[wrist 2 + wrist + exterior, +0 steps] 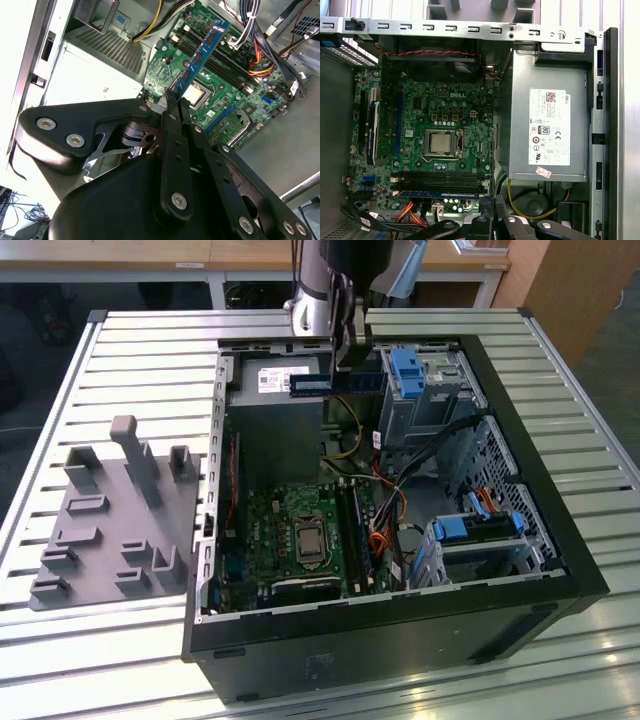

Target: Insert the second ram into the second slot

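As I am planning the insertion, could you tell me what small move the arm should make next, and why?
Probably lower the second ram, shut in the gripper, toward the memory slots: it hangs well above the motherboard, not yet seated.

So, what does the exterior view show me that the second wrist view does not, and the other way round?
Exterior view: the grey fixture plate lying on the slatted table at the exterior view's left, and the bright-blue drive-bay tabs inside the open case. Second wrist view: the power supply's vented grille, and the fingers closed on the stick's edge. Both: the second ram gripped in the claw, above the green motherboard and its processor socket.
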Robot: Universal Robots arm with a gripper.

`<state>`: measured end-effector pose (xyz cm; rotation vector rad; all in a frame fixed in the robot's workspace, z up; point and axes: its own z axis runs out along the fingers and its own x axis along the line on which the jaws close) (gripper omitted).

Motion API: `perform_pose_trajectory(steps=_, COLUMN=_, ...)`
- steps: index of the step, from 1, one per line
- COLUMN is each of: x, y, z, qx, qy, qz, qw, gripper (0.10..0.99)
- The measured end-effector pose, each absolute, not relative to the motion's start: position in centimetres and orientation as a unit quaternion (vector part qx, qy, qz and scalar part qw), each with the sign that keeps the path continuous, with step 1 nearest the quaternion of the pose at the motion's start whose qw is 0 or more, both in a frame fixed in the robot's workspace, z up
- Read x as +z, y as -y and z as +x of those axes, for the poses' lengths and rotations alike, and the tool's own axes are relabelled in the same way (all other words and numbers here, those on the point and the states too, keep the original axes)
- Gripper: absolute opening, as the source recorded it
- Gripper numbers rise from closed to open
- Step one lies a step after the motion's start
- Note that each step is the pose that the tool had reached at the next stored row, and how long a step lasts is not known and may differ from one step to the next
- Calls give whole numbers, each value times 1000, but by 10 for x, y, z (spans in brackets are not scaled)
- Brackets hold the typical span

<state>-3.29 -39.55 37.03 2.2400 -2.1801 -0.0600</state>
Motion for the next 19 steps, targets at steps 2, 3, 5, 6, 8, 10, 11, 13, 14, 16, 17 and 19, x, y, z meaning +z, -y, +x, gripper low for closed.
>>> perform_pose_trajectory(steps=2, x=370, y=396, z=-33, qx=-19, qy=697, qz=716, qw=8, gripper=137)
perform_pose_trajectory(steps=3, x=370, y=396, z=-33, qx=-19, qy=697, qz=716, qw=8, gripper=137)
perform_pose_trajectory(steps=5, x=370, y=397, z=-33, qx=-19, qy=697, qz=716, qw=8, gripper=137)
perform_pose_trajectory(steps=6, x=370, y=397, z=-33, qx=-19, qy=697, qz=716, qw=8, gripper=137)
perform_pose_trajectory(steps=8, x=370, y=397, z=-33, qx=-19, qy=697, qz=716, qw=8, gripper=137)
perform_pose_trajectory(steps=10, x=370, y=398, z=-33, qx=-19, qy=697, qz=716, qw=8, gripper=137)
perform_pose_trajectory(steps=11, x=370, y=398, z=-33, qx=-19, qy=697, qz=716, qw=8, gripper=137)
perform_pose_trajectory(steps=13, x=370, y=399, z=-33, qx=-19, qy=697, qz=716, qw=8, gripper=137)
perform_pose_trajectory(steps=14, x=370, y=399, z=-33, qx=-19, qy=697, qz=716, qw=8, gripper=137)
perform_pose_trajectory(steps=16, x=370, y=399, z=-33, qx=-19, qy=697, qz=716, qw=8, gripper=137)
perform_pose_trajectory(steps=17, x=370, y=399, z=-33, qx=-19, qy=697, qz=716, qw=8, gripper=137)
perform_pose_trajectory(steps=19, x=370, y=400, z=-33, qx=-19, qy=697, qz=717, qw=8, gripper=137)
